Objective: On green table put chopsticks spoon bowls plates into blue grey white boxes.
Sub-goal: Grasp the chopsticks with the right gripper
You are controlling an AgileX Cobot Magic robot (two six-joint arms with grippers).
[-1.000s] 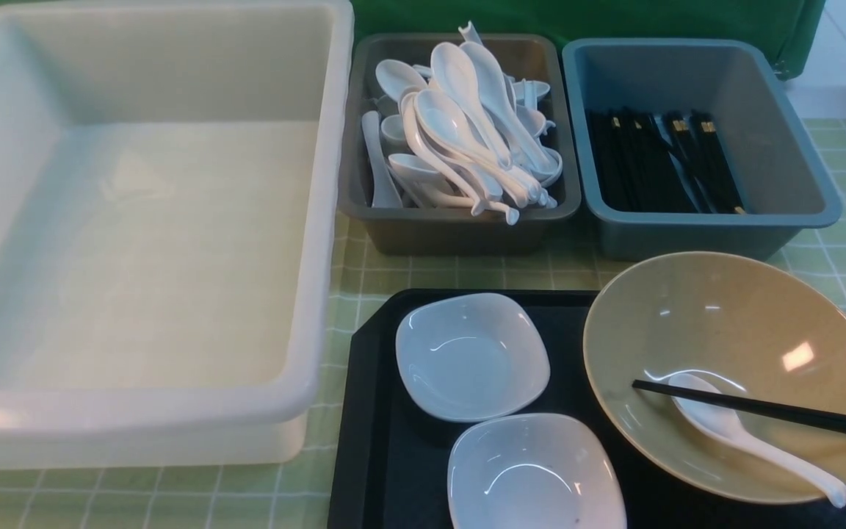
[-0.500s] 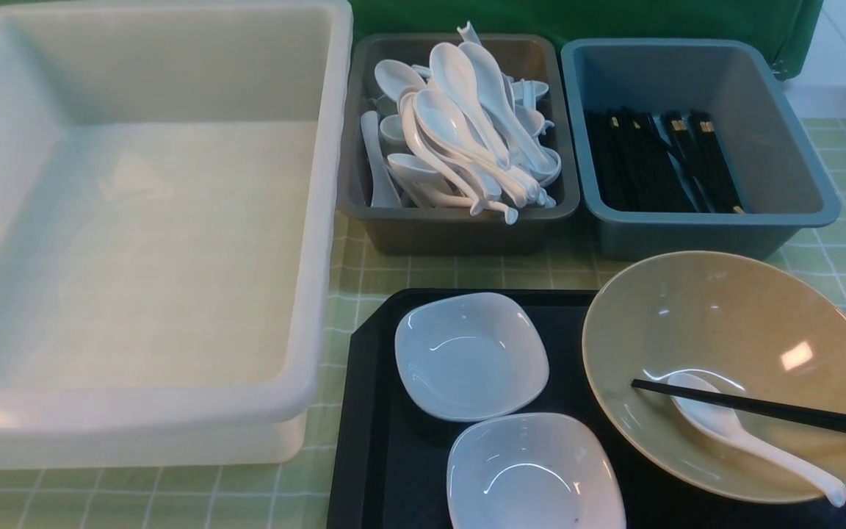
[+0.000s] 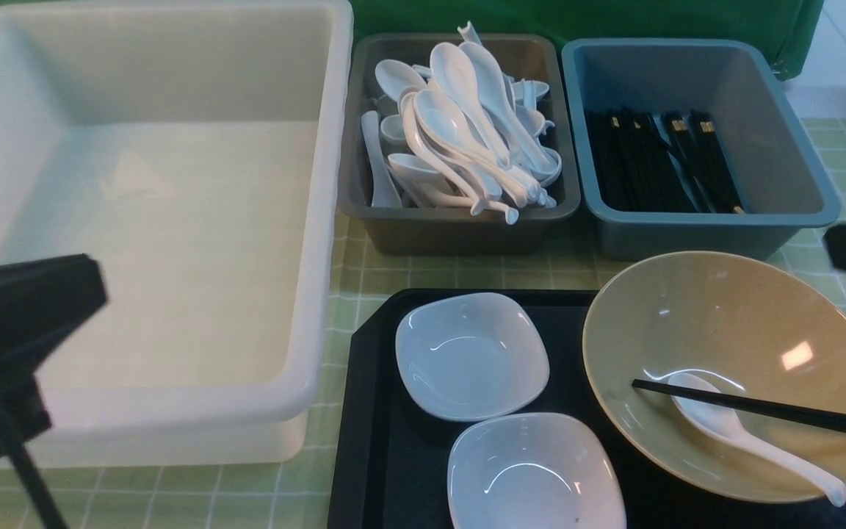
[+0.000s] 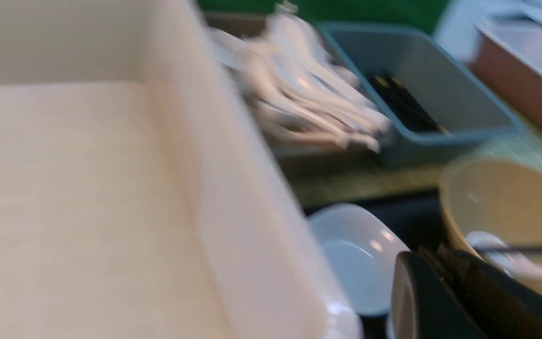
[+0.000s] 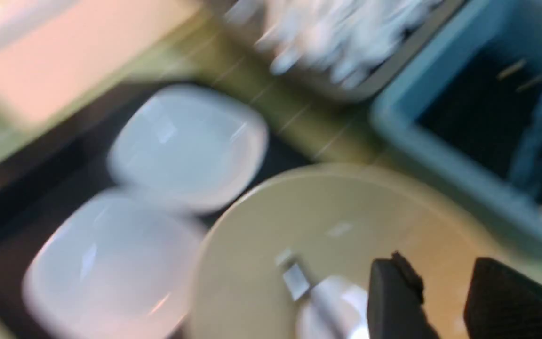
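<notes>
On the black tray, a tan bowl (image 3: 731, 323) holds a white spoon (image 3: 746, 433) and black chopsticks (image 3: 761, 411) lying across it. Two white plates (image 3: 471, 356) (image 3: 533, 474) sit one behind the other left of the bowl. Behind stand the white box (image 3: 320, 220), the grey box (image 3: 460, 228) full of spoons and the blue box (image 3: 687, 228) with chopsticks. My left gripper (image 3: 78, 290) (image 4: 440, 256) is shut and empty, over the white box's near left part. My right gripper (image 3: 845, 246) (image 5: 440, 278) is open, above the bowl's far right rim.
The black tray (image 3: 371, 411) lies on the green table (image 3: 467, 275), just in front of the grey and blue boxes. The white box's tall wall stands close to the tray's left edge. A pinkish tub (image 4: 525, 70) stands beyond the blue box.
Both arms have come into the front view: the left from the lower left over the white box, the right from the right edge near the bowl. The dishes have not moved.
</notes>
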